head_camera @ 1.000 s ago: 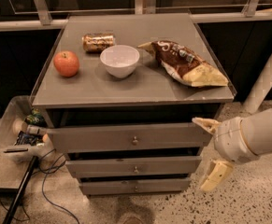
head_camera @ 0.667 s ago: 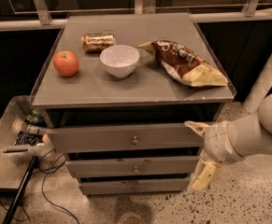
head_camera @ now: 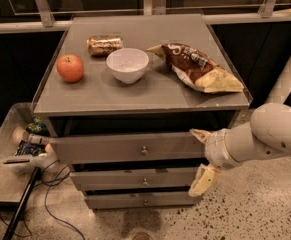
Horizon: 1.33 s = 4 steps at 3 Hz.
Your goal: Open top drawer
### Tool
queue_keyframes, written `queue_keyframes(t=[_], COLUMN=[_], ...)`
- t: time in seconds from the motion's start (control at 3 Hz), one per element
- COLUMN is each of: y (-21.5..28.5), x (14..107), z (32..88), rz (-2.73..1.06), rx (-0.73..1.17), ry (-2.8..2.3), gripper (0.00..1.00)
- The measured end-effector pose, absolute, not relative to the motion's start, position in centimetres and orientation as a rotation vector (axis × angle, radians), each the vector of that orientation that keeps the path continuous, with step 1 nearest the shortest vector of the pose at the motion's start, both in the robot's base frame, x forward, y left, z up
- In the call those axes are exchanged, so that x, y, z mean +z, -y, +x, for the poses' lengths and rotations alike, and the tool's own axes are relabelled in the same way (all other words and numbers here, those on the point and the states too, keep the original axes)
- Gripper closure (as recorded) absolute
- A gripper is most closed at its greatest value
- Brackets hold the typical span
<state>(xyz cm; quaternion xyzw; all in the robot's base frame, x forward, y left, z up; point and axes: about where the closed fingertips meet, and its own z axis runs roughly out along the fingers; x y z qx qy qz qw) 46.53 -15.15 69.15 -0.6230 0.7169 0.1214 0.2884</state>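
The top drawer (head_camera: 110, 148) is the widest grey front under the cabinet top, with a small round metal knob (head_camera: 144, 150) at its middle. Its front stands slightly out from the cabinet, with a dark gap above it. Two narrower drawers sit below, each with a knob (head_camera: 145, 182). My gripper (head_camera: 201, 157) comes in from the right on a white arm, at the right end of the drawer fronts. Its two cream fingers (head_camera: 203, 179) are spread wide, one above the other, holding nothing. It is well to the right of the top knob.
On the cabinet top (head_camera: 95, 94) lie a red apple (head_camera: 70, 67), a white bowl (head_camera: 127, 64), a can on its side (head_camera: 104, 44) and a brown chip bag (head_camera: 197, 68). A bin of clutter (head_camera: 20, 141) and cables (head_camera: 50, 204) are on the floor at left.
My gripper and arm have moved left, closer to the drawer fronts. The drawers and the things on top have not moved.
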Motion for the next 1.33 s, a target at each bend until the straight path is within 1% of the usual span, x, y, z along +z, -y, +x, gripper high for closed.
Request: queue_keyframes(t=[0.67,1.0,1.33], y=[14.3,14.5,14.5], x=[66.9,63.8,63.7], z=[51.6,52.6,52.6], rz=[-1.591,-1.564,-1.563], rx=[0.289,0.298,0.298], ry=[-1.905,-1.937,-1.937], gripper=[0.0,0.0,0.0])
